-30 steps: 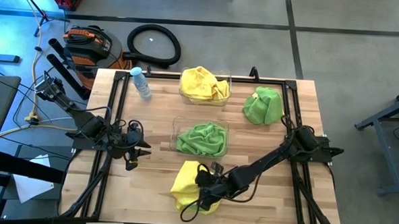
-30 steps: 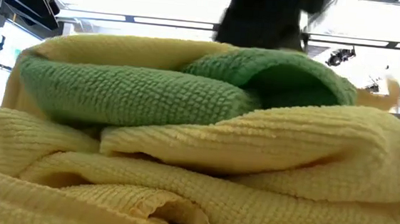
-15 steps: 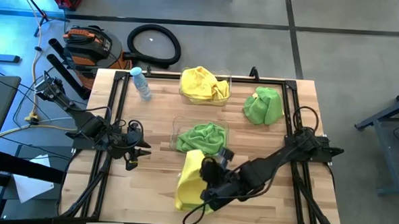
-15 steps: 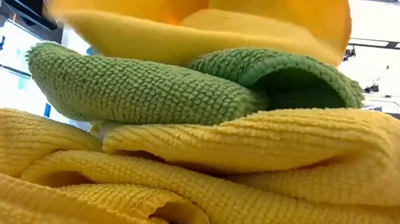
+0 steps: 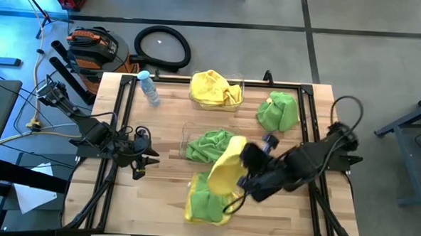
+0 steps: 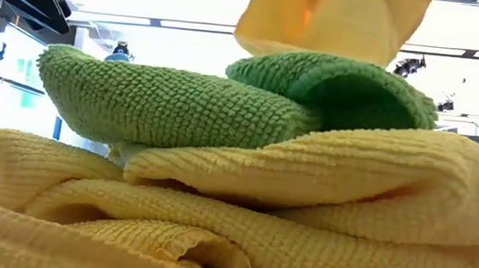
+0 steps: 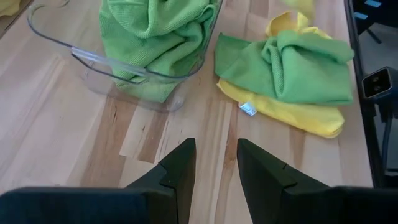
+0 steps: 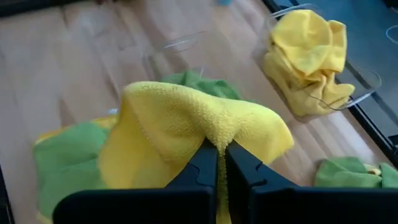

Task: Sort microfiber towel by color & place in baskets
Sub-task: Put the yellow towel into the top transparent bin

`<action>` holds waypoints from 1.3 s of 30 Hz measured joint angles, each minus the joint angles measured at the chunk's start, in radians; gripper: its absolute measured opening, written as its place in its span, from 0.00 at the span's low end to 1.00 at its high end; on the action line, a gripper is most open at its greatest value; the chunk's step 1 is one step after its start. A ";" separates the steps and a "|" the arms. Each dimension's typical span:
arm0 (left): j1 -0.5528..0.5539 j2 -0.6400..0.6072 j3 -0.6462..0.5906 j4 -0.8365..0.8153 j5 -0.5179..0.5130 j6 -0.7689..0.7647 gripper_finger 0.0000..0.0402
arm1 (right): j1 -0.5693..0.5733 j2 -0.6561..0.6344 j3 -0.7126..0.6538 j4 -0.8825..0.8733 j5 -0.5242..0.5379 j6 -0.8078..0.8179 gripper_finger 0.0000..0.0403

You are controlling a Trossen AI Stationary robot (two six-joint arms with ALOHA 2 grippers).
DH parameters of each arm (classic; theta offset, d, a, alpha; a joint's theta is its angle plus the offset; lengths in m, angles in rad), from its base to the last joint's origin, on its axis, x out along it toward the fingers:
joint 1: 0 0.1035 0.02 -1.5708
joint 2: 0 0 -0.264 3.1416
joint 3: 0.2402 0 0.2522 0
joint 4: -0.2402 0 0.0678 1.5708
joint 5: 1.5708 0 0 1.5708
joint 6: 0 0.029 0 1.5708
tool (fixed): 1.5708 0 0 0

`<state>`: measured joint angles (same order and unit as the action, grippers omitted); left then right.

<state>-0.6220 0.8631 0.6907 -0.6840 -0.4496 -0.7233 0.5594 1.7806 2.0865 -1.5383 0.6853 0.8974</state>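
Observation:
My right gripper (image 5: 245,162) is shut on a yellow towel (image 5: 227,168) and holds it up above the table's middle, near the front pile. In that pile a green towel (image 5: 208,203) lies on another yellow towel (image 7: 280,109). A clear basket (image 5: 188,135) at the centre holds green towels. A second basket (image 5: 238,98) at the far edge holds yellow towels. A loose green towel (image 5: 278,112) lies at the far right. My left gripper (image 5: 143,165) is open and empty near the table's left edge. My right gripper pinches a bunched fold of the yellow towel (image 8: 219,132) between its two fingers. The fingers come from the table's right side. The towel drapes down on both sides of the fingers and hangs above the green towel of the pile (image 6: 173,103).
A small clear bottle with a blue cap (image 5: 149,88) lies at the far left of the table. Bare wood lies between my left gripper and the centre basket and along the front left.
My right gripper has gone up and toward the table's far right with the yellow towel. The towel has been lifted off the front pile. The green towel beneath now shows, and it and the lower yellow towel have stayed in place.

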 joint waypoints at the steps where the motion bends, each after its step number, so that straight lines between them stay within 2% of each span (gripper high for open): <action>1: 0.001 -0.002 0.000 -0.004 -0.001 0.003 0.26 | -0.011 -0.036 -0.040 0.017 0.000 -0.002 0.00; 5: 0.029 -0.014 0.000 -0.002 -0.006 0.019 0.26 | -0.080 -0.192 -0.207 0.118 -0.005 -0.076 0.00; 9: 0.084 -0.023 0.000 -0.002 -0.009 0.059 0.26 | -0.197 -0.344 -0.387 0.322 -0.045 -0.233 0.00; 14: 0.172 -0.034 0.000 -0.001 -0.007 0.112 0.26 | -0.412 -0.499 -0.572 0.627 -0.199 -0.503 0.00; 17: 0.230 -0.042 0.000 0.001 -0.007 0.132 0.26 | -0.563 -0.545 -0.627 0.770 -0.312 -0.652 0.00; 24: 0.347 -0.051 0.000 0.001 -0.006 0.138 0.26 | -0.895 -0.518 -0.636 0.973 -0.644 -0.907 0.00; 31: 0.438 -0.051 0.000 0.002 -0.006 0.147 0.26 | -1.108 -0.417 -0.636 1.108 -0.861 -1.036 0.00; 36: 0.484 -0.052 0.000 0.002 -0.007 0.126 0.26 | -1.188 -0.323 -0.597 1.104 -0.894 -1.110 0.00; 39: 0.507 -0.052 0.000 0.002 -0.009 0.109 0.26 | -1.218 -0.277 -0.566 1.104 -0.841 -1.171 0.00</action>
<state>-0.1153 0.8112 0.6907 -0.6823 -0.4583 -0.6145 -0.6588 1.5035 1.5209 -0.4345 -0.1553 -0.2735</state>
